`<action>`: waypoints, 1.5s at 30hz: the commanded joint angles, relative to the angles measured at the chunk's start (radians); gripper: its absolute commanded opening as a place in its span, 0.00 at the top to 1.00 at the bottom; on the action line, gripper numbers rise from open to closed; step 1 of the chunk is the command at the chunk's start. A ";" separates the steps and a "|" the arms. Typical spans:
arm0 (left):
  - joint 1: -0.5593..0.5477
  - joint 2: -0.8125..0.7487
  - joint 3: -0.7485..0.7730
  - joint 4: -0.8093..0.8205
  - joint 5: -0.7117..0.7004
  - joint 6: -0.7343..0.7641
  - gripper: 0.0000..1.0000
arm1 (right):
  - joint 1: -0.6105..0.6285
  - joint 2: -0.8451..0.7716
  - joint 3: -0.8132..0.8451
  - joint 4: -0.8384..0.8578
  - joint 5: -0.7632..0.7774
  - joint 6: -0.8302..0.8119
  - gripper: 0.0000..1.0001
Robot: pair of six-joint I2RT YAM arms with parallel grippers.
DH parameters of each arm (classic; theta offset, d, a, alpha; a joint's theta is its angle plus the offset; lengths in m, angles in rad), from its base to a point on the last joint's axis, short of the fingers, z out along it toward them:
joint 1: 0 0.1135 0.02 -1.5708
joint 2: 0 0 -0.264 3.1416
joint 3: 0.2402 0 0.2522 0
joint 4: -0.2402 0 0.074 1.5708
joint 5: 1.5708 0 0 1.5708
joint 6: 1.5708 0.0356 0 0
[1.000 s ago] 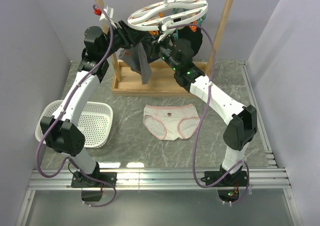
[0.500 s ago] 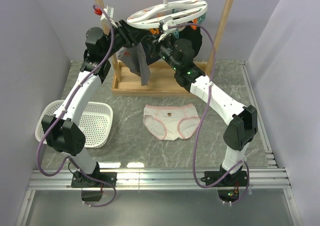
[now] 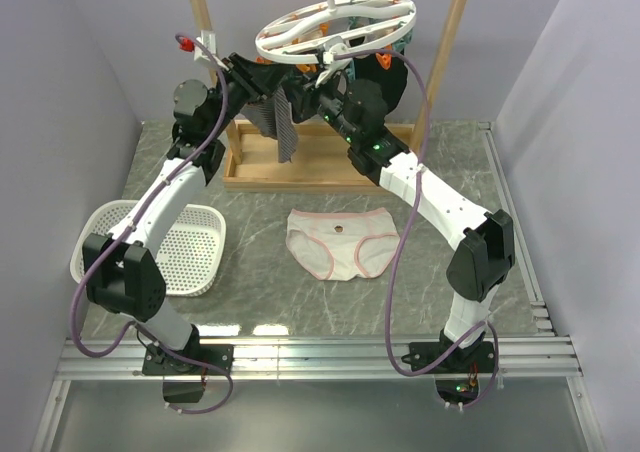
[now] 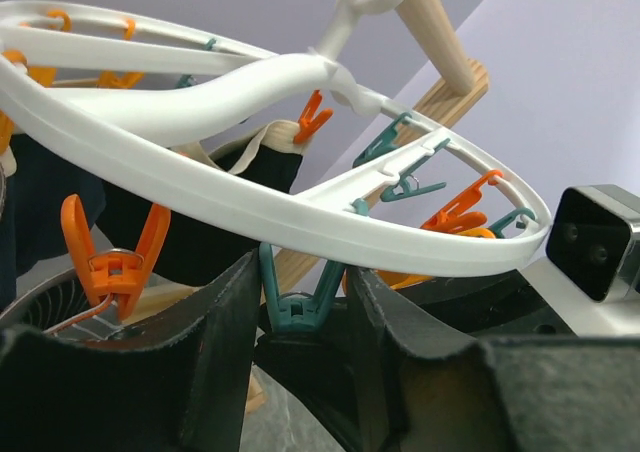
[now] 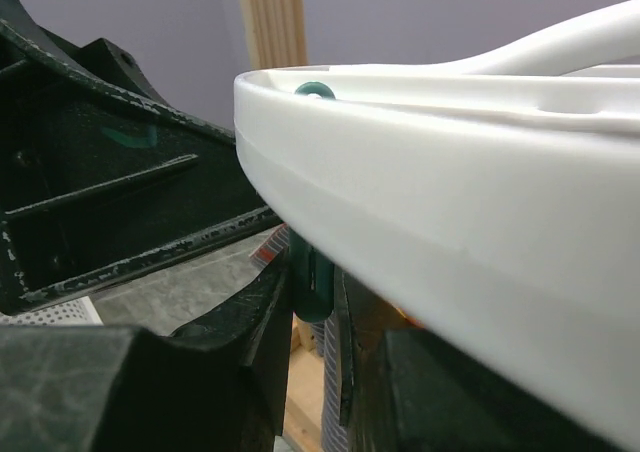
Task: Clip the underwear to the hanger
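Left gripper [image 4: 307, 267] sat up under the white hanger [image 4: 230, 197], jaws set either side of a dangling teal clip [image 4: 298, 312], apparently to squeeze it open, though whether they were pressing on it yet could not be told. Right gripper [image 5: 315, 272] was clamped on what looked like the same clip just beneath the rim, seemingly to steady it. The underwear [image 3: 340, 244] lay flat on the table [image 3: 250, 212] between the arms, not yet lifted.
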 commanded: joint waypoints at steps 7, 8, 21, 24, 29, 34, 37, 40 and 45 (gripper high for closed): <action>0.009 -0.036 0.032 0.102 -0.034 0.006 0.71 | 0.002 -0.040 -0.002 0.014 -0.023 0.002 1.00; 0.009 -0.032 0.038 0.094 -0.029 0.009 0.67 | 0.002 -0.040 -0.001 0.014 -0.023 0.001 1.00; 0.000 0.003 0.076 0.077 -0.003 0.001 0.91 | 0.004 -0.046 -0.015 0.011 -0.033 -0.011 1.00; 0.000 0.000 0.076 0.076 -0.001 -0.002 1.00 | 0.002 -0.051 -0.012 -0.010 -0.016 -0.007 0.83; 0.000 -0.003 0.073 0.065 -0.001 0.013 1.00 | -0.005 -0.115 -0.093 -0.011 -0.017 -0.019 0.35; 0.001 -0.006 0.073 0.065 0.000 0.021 1.00 | -0.028 -0.224 -0.232 -0.053 -0.078 -0.025 0.32; 0.001 -0.005 0.073 0.065 0.000 0.023 1.00 | -0.033 -0.311 -0.341 -0.105 -0.108 -0.027 0.34; 0.001 -0.005 0.072 0.062 -0.001 0.027 1.00 | -0.033 -0.393 -0.449 -0.179 -0.163 -0.071 0.36; 0.001 -0.009 0.064 0.065 0.002 0.032 1.00 | -0.033 -0.385 -0.538 -0.311 -0.208 -0.107 0.38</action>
